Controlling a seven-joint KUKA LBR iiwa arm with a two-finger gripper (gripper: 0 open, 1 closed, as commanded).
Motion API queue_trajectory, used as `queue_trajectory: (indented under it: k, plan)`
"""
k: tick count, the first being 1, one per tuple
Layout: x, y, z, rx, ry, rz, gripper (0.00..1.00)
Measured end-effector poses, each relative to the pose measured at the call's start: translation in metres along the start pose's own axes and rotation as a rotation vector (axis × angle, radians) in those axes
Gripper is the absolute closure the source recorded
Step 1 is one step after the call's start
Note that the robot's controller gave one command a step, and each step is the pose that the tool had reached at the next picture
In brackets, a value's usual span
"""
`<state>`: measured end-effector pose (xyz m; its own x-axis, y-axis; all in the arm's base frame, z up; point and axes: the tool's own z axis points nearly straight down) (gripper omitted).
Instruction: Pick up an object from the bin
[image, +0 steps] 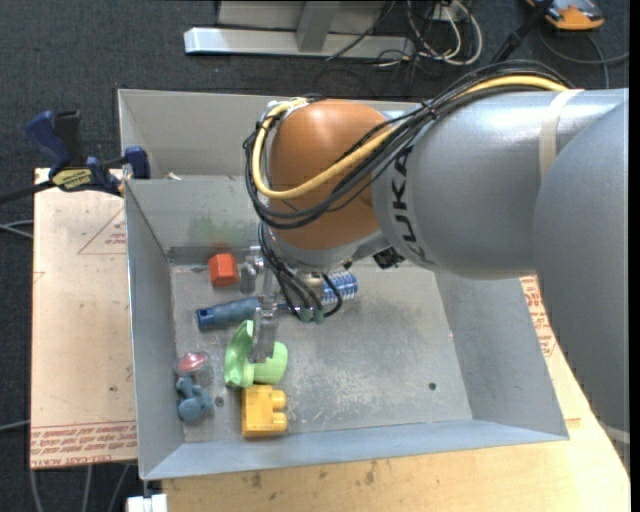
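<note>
**Figure. Camera view: gripper low over the left of the bin.**

The arm (500, 180) enters from the right. Its orange cover (320, 170) and cables (440, 100) hang above the middle of the bin (400, 370).

The gripper (264, 345) points down at the floor's left half, with its tip on or just above the green piece (250, 365). That piece is a curved, bright-green shape lying near the front. It sits between the blue rod (228, 313) behind it and the yellow block (263, 411) in front, close to both.

The steep, near-vertical approach is probably chosen because the neighbours crowd the green piece in front and behind. On this reading the green piece is the likely pick, though the view shows no grasp.

The small things lie loose where the floor meets the left wall. A red block (222, 267) lies farther back. A pink piece (190, 362) and a blue-grey piece (193, 400) lie by the left wall.

*Hidden or unclear.*
- The cover and wrist mask the gripper's upper part, so it cannot be told whether it is open or closed, or whether it holds anything.
- It cannot be told whether the tip touches the green piece.
- The tip covers part of the green piece's middle, so its full outline is uncertain.
- A blue-and-white striped piece (343, 287) shows from under the wrist, mostly covered, and its kind cannot be judged.
- The back of the floor beneath the cover is out of sight.
</note>
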<state>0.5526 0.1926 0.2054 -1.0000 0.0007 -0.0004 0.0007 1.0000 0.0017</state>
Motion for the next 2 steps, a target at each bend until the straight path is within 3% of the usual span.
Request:
queue_trajectory:
  k: [1,2]
  plan:
    - [-0.0355,-0.0280,0.1334,-0.003,-0.010,-0.337,0.00]
    - [-0.0390,-0.0269,0.1268,-0.004,-0.022,-0.336,1.00]
